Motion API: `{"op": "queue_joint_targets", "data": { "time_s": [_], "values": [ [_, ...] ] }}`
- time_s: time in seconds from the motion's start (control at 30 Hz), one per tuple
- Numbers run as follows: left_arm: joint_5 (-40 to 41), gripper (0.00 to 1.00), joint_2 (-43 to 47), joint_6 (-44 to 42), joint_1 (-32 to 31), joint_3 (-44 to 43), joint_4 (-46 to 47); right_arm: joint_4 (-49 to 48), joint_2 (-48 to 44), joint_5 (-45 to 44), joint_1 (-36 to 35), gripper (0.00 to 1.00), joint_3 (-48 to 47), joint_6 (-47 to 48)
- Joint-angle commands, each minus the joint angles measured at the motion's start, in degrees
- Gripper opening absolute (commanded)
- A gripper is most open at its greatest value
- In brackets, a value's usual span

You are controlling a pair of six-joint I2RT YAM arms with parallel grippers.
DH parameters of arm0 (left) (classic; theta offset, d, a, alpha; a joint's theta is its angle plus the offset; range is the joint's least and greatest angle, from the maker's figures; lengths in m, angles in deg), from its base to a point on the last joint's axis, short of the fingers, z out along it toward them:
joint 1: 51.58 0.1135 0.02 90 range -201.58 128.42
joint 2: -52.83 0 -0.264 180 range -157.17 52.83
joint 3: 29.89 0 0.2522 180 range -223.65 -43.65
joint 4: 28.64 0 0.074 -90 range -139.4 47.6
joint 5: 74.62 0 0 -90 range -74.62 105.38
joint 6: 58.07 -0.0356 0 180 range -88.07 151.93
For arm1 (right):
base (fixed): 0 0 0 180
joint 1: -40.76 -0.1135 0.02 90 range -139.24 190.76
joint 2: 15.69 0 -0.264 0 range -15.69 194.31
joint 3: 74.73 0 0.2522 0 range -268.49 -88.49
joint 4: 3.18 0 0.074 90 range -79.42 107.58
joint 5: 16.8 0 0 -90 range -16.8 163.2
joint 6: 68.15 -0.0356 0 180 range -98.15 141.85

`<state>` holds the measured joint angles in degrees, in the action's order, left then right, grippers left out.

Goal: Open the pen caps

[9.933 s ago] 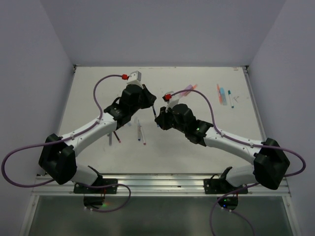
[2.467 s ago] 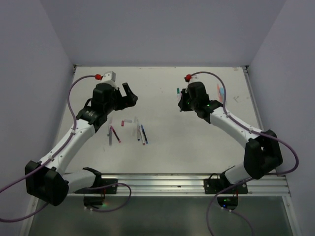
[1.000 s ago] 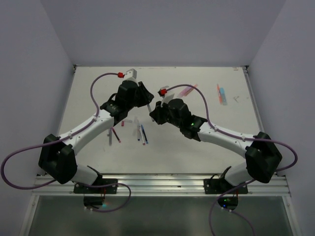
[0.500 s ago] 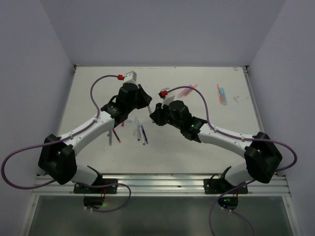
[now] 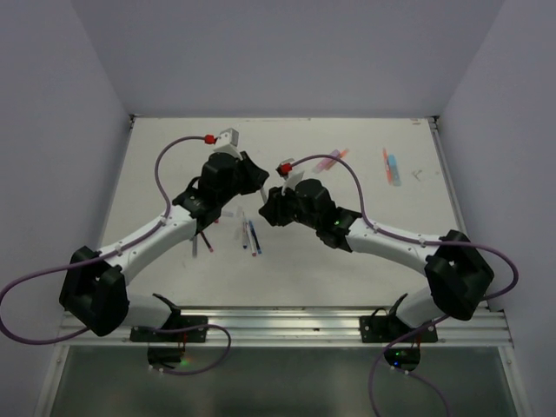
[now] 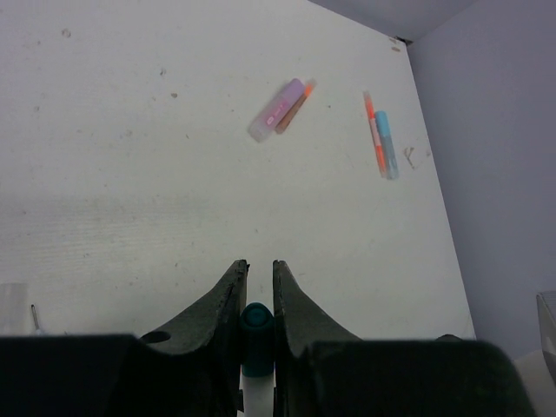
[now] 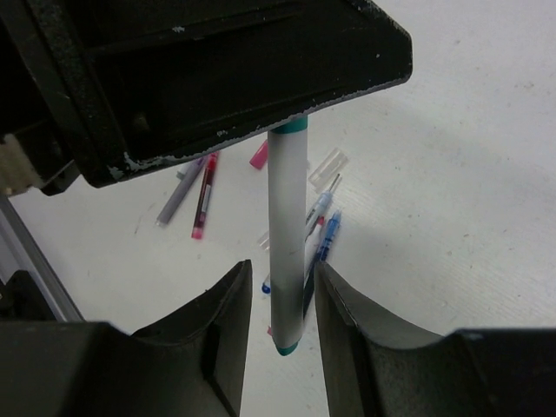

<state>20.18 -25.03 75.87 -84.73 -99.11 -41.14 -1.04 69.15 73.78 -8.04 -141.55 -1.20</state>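
Note:
A white-bodied pen [image 7: 287, 217] with a teal cap [image 6: 256, 323] hangs between the two grippers above the table. My left gripper [image 6: 261, 265] is shut on the teal cap, with the white body [image 6: 256, 398] running back under the fingers. In the right wrist view the left gripper [image 7: 217, 69] fills the top and the pen points down from it. My right gripper [image 7: 282, 268] is open, with a finger on each side of the pen's lower end and a gap on both sides. From above, the left gripper [image 5: 259, 186] and the right gripper [image 5: 268, 208] meet at mid-table.
Under the grippers lie a grey pen [image 7: 178, 198], a dark red pen [image 7: 204, 201], a blue pen [image 7: 327, 239] and clear caps [image 7: 328, 167]. Farther back are a pink-purple marker [image 6: 278, 109] and an orange and a light blue pen [image 6: 380, 143], near the right wall.
The right gripper's jaws have parted and let go of the pen body. The left gripper stays shut on the teal cap. Both arms have shifted only slightly.

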Motion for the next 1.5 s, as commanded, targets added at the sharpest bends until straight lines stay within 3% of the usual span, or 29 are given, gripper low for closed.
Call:
{"op": "queue_joint_targets", "data": {
  "time_s": [0.0,0.3,0.6,0.83,1.1,1.47],
  "values": [
    [-1.19,0.00,2.28,-1.32,-0.08,0.71,4.45,-2.62,0.77,1.35,0.10,0.37,-1.87,-0.07],
    [-1.81,0.00,3.68,-0.53,-0.08,1.06,7.18,-2.62,3.23,2.23,0.10,0.00,-3.19,1.25],
    [5.12,0.00,5.44,-3.07,0.01,-2.80,10.16,-1.66,3.49,3.02,0.02,0.00,0.32,3.01],
    [11.11,0.00,4.48,-5.71,0.97,-12.98,13.15,-1.30,4.63,4.52,-0.16,0.00,4.62,3.89],
    [12.60,0.00,3.51,-6.33,5.63,-24.33,15.70,-3.24,3.76,5.39,-0.25,0.00,8.76,3.89],
    [16.03,0.00,5.97,-8.00,12.32,-29.26,18.43,-3.32,3.75,7.86,-0.69,0.00,12.19,4.06]
  ]
}}
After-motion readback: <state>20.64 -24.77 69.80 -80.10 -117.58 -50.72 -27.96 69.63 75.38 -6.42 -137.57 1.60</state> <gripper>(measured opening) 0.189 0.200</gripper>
